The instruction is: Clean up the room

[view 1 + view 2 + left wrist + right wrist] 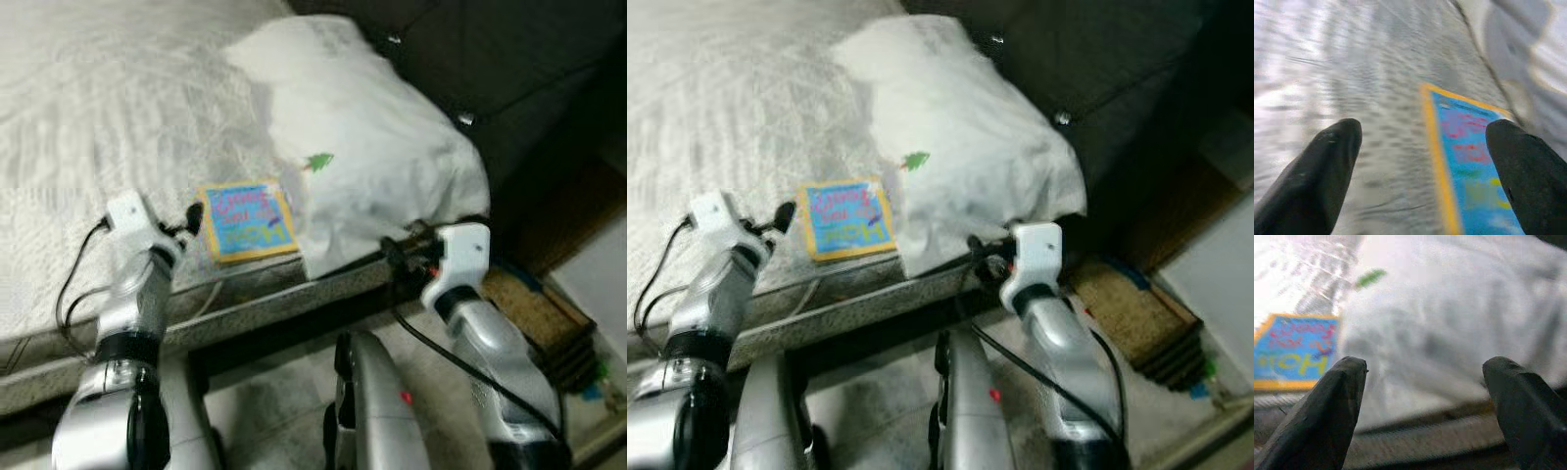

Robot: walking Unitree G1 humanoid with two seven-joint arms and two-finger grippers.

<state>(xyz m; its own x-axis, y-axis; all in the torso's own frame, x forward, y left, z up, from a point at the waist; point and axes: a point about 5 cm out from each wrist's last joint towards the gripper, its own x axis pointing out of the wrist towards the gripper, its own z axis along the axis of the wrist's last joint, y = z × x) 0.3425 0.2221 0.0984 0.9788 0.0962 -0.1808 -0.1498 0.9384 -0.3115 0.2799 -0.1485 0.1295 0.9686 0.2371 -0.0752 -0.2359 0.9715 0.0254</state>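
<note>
Black fingers of left gripper (pixel 1422 171) spread wide, empty, low over pale quilted bed (pixel 118 117). Blue yellow-bordered book (pixel 247 222) flat just ahead, under one fingertip. Right gripper (pixel 1425 406) also wide, empty, at bed edge facing white pillow (pixel 372 147); book beyond, beside pillow.

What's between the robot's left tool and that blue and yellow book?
Only bare bedspread lies between the open left tool and the book, as the left wrist view shows.
</note>
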